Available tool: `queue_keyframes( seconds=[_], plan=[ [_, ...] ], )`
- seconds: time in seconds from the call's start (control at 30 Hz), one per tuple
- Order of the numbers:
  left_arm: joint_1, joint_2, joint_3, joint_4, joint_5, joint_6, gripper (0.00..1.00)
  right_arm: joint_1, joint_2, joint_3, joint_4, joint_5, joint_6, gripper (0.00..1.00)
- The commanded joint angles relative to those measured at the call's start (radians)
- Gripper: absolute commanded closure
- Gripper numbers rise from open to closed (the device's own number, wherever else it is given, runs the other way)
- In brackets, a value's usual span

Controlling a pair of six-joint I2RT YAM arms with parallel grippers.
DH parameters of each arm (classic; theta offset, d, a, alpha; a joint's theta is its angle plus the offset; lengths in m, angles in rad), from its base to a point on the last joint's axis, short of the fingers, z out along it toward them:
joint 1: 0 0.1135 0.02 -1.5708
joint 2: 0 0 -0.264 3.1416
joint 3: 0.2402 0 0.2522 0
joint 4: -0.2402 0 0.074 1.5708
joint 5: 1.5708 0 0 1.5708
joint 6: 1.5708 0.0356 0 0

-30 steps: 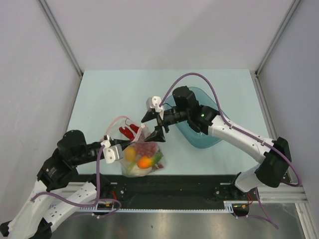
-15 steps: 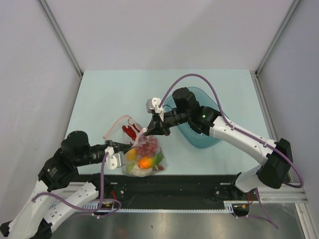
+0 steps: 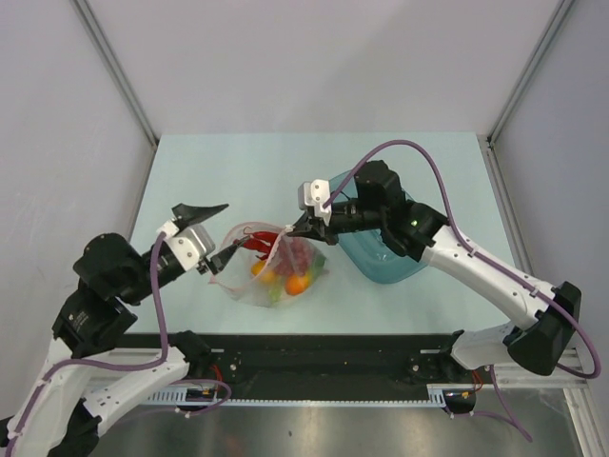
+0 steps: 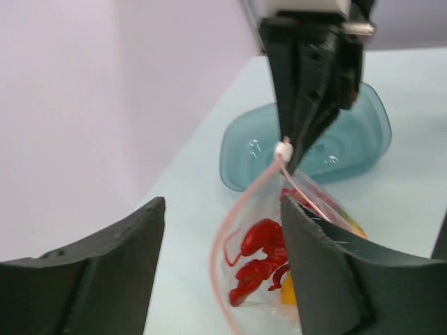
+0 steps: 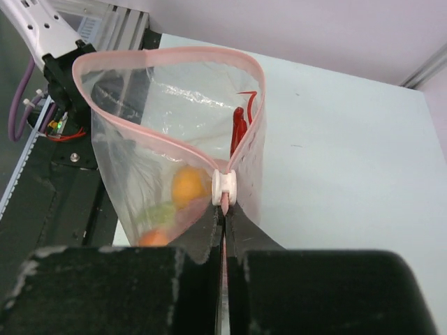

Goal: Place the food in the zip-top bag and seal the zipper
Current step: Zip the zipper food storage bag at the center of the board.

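Note:
The zip-top bag hangs from my right gripper with its mouth gaping upward. Inside it is the food: a red lobster, an orange fruit, a green piece and other pieces. My right gripper is shut on the pink zipper strip just behind its white slider, holding that end lifted. My left gripper stands open just left of the bag's mouth, with nothing pinched. In the top view the right gripper is at the bag's far right corner and the left gripper beside its left edge.
A translucent blue bowl sits right of the bag, under my right arm. The black rail runs along the table's near edge. Grey walls close in the table on three sides.
My left gripper has let go of the bag, opened and drawn back left. My right gripper has shut on the zipper end and pulled the bag away from the near edge.

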Motion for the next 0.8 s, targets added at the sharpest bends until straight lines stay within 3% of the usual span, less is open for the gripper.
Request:
queue_keyframes(
  seconds=[0.0, 0.27, 0.4, 0.53, 0.77],
  plan=[
    [0.019, 0.034, 0.02, 0.024, -0.103, -0.037, 0.34, 0.007, -0.042, 0.041, 0.015, 0.006, -0.134, 1.0],
    [0.145, 0.104, -0.034, -0.088, 0.013, -0.05, 0.56, 0.008, -0.072, 0.041, -0.056, 0.018, -0.143, 1.0],
    [0.161, 0.127, 0.023, -0.067, 0.193, -0.059, 0.52, 0.013, -0.088, 0.041, -0.053, 0.031, -0.117, 1.0],
    [0.15, 0.236, 0.147, -0.143, 0.453, -0.03, 0.56, 0.017, -0.092, 0.041, -0.077, 0.034, -0.105, 1.0],
    [0.043, 0.363, 0.224, -0.136, 0.434, -0.01, 0.57, 0.022, -0.098, 0.042, -0.082, 0.04, -0.088, 1.0]
  ],
)
